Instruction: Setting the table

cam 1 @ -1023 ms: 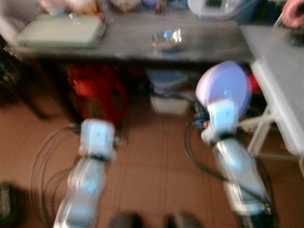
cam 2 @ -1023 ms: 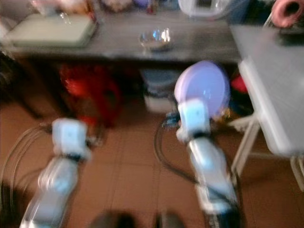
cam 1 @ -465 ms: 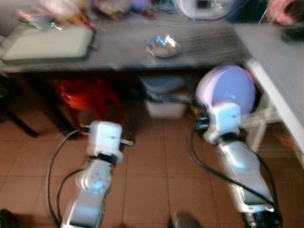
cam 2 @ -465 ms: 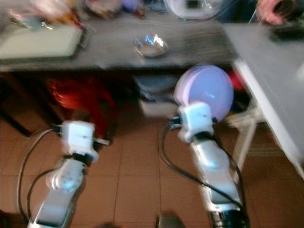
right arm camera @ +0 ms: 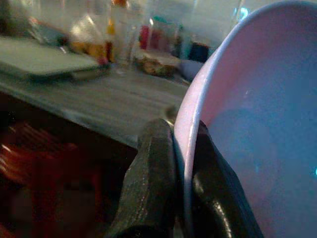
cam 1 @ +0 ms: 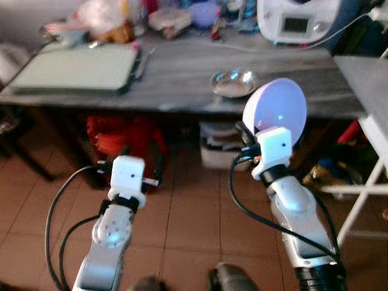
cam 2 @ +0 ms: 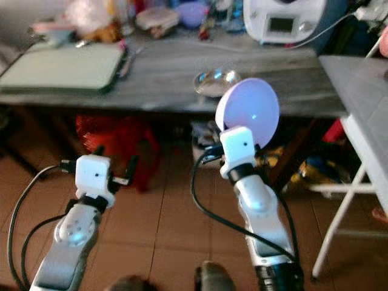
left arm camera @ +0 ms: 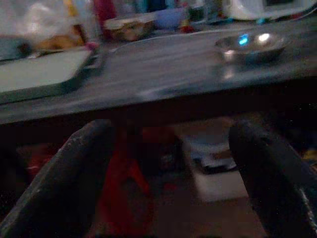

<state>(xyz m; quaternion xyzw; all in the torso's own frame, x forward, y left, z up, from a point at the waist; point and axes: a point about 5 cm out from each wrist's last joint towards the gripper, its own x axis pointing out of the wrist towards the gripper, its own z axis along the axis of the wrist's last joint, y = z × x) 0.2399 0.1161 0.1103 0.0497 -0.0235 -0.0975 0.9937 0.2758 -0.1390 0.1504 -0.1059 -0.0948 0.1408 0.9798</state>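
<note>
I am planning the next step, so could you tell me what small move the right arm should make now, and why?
Probably lift and carry the lilac bowl forward over the grey table: the right gripper pinches its rim on edge, level with the table's front, near the metal bowl.

Soft blur, dim wrist views

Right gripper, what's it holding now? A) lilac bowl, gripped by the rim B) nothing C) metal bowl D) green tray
A: the right gripper has its two black fingers pinched on the rim of the lilac bowl, held upright short of the grey table; the metal bowl sits on that table.
</note>
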